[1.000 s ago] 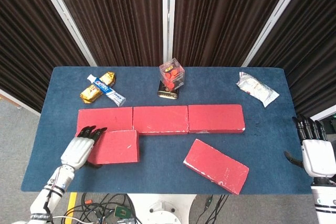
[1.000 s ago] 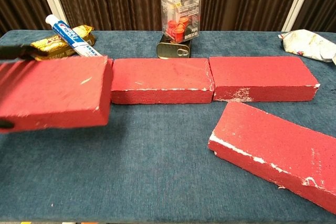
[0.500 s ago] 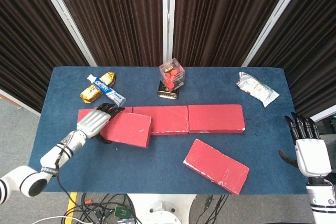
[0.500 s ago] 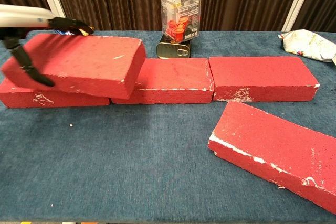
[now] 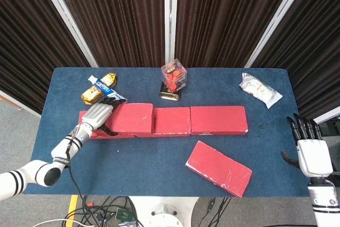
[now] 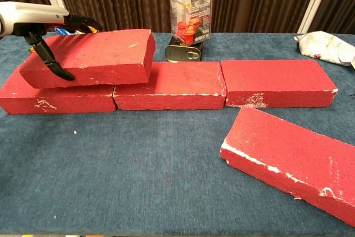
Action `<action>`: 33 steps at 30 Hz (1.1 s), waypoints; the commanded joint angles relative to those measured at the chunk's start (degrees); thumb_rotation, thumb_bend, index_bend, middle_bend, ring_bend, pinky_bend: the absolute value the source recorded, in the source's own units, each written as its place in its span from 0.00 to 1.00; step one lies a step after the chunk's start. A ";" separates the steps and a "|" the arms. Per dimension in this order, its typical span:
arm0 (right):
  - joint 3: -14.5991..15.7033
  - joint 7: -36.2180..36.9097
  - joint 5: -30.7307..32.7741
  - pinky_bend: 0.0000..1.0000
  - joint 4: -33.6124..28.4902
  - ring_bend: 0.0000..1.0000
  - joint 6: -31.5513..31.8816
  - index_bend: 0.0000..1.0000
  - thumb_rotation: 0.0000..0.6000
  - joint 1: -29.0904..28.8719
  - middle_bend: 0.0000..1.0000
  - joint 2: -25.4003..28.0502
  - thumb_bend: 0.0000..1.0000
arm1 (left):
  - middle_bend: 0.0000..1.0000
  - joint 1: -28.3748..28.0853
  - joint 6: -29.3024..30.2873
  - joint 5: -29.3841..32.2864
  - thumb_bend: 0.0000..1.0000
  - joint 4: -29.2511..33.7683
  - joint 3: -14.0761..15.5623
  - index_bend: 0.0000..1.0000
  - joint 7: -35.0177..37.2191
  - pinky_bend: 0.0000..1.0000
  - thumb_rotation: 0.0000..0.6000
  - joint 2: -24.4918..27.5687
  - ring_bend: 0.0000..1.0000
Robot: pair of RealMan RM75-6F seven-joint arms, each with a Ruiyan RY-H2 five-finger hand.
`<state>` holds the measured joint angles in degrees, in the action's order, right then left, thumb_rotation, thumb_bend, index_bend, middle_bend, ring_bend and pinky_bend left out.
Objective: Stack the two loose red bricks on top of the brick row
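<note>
We see the row of three red foam bricks [image 6: 222, 84] on the blue cloth table [image 5: 159, 168], and our left hand [image 5: 98, 115] grips one loose red brick [image 6: 91, 56] by its left end, thumb in front, fingers [image 6: 83, 25] over the top, holding it just above the row. The second loose red brick [image 5: 218, 167] lies flat near the front, cut off in the chest view. Our right hand [image 5: 312, 150] hangs beside the table's right edge, fingers spread, holding nothing.

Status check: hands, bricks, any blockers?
Left hand holds first brick just above the row. Right hand open, idle. Second brick loose on table. No blockers.

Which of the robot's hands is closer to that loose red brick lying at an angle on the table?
Right hand: open beside the table, right of the angled brick. Left hand is farther, gripping another brick just above the row.
</note>
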<state>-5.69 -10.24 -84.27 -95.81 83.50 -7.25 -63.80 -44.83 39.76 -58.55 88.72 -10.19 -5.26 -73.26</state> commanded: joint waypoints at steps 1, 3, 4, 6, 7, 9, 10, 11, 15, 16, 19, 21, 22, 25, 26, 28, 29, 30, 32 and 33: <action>-0.03 0.33 0.11 0.00 0.27 0.00 -0.09 0.00 1.00 -0.05 0.00 -0.09 0.11 | 0.19 -1.27 3.87 7.79 0.00 2.36 1.19 0.00 -7.46 0.00 1.00 -0.72 0.00; -0.06 0.76 0.23 0.00 0.61 0.00 -0.06 0.00 1.00 -0.01 0.00 -0.10 0.11 | 0.19 -1.99 5.73 11.60 0.00 4.13 1.52 0.00 -10.69 0.00 1.00 -0.69 0.00; -0.06 0.95 0.29 0.00 0.77 0.00 -0.05 0.00 1.00 0.02 0.00 -0.09 0.11 | 0.19 -2.43 6.39 13.04 0.00 4.85 1.57 0.00 -11.97 0.00 1.00 -0.70 0.00; -0.04 1.39 0.41 0.00 1.08 0.00 -0.05 0.00 1.00 0.10 0.00 -0.06 0.11 | 0.19 -3.36 8.03 16.28 0.00 6.42 1.95 0.00 -14.96 0.00 1.00 -0.73 0.00; -0.03 1.60 0.44 0.00 1.22 0.00 -0.06 0.00 1.00 0.12 0.00 -0.05 0.11 | 0.19 -3.72 8.81 17.40 0.00 7.00 2.06 0.00 -16.07 0.00 1.00 -0.89 0.00; 0.04 2.00 0.52 0.00 1.55 0.00 -0.09 0.00 1.00 0.19 0.00 -0.08 0.11 | 0.19 -4.48 10.06 19.36 0.00 8.09 2.28 0.00 -18.00 0.00 1.00 -1.27 0.00; 0.06 2.15 0.55 0.00 1.69 0.00 -0.10 0.00 1.00 0.21 0.00 -0.11 0.11 | 0.19 -4.78 10.55 20.00 0.00 8.39 2.36 0.00 -18.71 0.00 1.00 -1.49 0.00; 0.09 2.29 0.56 0.00 1.82 0.00 -0.11 0.00 1.00 0.24 0.00 -0.14 0.11 | 0.19 -5.08 10.91 20.43 0.00 8.59 2.43 0.00 -19.31 0.00 1.00 -1.76 0.00; 0.15 2.85 0.71 0.00 2.38 0.00 -0.21 0.00 1.00 0.29 0.00 -0.30 0.11 | 0.19 -6.61 11.31 21.96 0.00 8.41 2.82 0.00 -21.64 0.00 1.00 -3.02 0.00; 0.17 2.92 0.76 0.00 2.48 0.00 -0.27 0.00 1.00 0.29 0.00 -0.33 0.11 | 0.19 -6.96 11.30 22.14 0.00 8.22 2.94 0.00 -22.14 0.00 1.00 -3.28 0.00; 0.17 3.13 0.97 0.00 2.71 0.00 -0.39 0.00 1.00 0.31 0.00 -0.34 0.11 | 0.19 -8.06 10.63 22.99 0.00 7.59 3.20 0.00 -23.22 0.00 1.00 -3.97 0.00; 0.15 3.24 1.07 0.00 2.84 0.00 -0.39 0.00 1.00 0.35 0.00 -0.32 0.11 | 0.19 -8.83 10.04 24.02 0.00 7.04 3.11 0.00 -23.59 0.00 1.00 -4.28 0.00; 0.15 3.27 1.12 0.00 2.87 0.00 -0.37 0.00 1.00 0.37 0.00 -0.31 0.11 | 0.19 -9.16 10.00 24.37 0.00 6.71 3.11 0.00 -23.86 0.00 1.00 -4.46 0.00; 0.13 3.32 1.12 0.00 2.88 0.00 -0.28 0.00 1.00 0.42 0.00 -0.27 0.11 | 0.19 -10.02 9.73 26.16 0.00 5.96 2.80 0.00 -24.05 0.00 1.00 -4.94 0.00; 0.11 3.29 1.09 0.00 2.85 0.00 -0.22 0.00 1.00 0.42 0.00 -0.25 0.11 | 0.19 -10.33 9.62 27.10 0.00 5.78 2.67 0.00 -24.05 0.00 1.00 -5.00 0.00; 0.08 3.27 1.04 0.00 2.78 0.00 -0.15 0.00 1.00 0.41 0.00 -0.23 0.11 | 0.19 -10.75 9.88 28.42 0.00 5.59 2.63 0.00 -24.35 0.00 1.00 -5.13 0.00; 0.05 3.29 1.05 0.00 2.76 0.00 -0.16 0.00 1.00 0.39 0.00 -0.22 0.11 | 0.19 -10.93 10.16 29.16 0.00 5.69 2.71 0.00 -24.63 0.00 1.00 -5.13 0.00; 0.03 3.33 1.11 0.00 2.77 0.00 -0.23 0.00 1.00 0.36 0.00 -0.21 0.11 | 0.19 -11.13 10.64 30.18 0.00 5.99 2.81 0.00 -24.99 0.00 1.00 -5.13 0.00; 0.02 3.42 1.23 0.00 2.84 0.00 -0.44 0.00 1.00 0.28 0.00 -0.23 0.11 | 0.19 -11.36 11.41 31.58 0.00 6.54 2.92 0.00 -25.46 0.00 1.00 -5.12 0.00; 0.02 3.48 1.31 0.00 2.90 0.00 -0.62 0.00 1.00 0.21 0.00 -0.23 0.11 | 0.19 -11.53 11.90 32.50 0.00 6.91 2.98 0.00 -25.79 0.00 1.00 -5.07 0.00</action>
<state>-5.67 -6.80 -83.00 -92.94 82.93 -7.01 -64.03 -56.00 50.96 -27.04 95.14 -7.32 -30.51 -78.32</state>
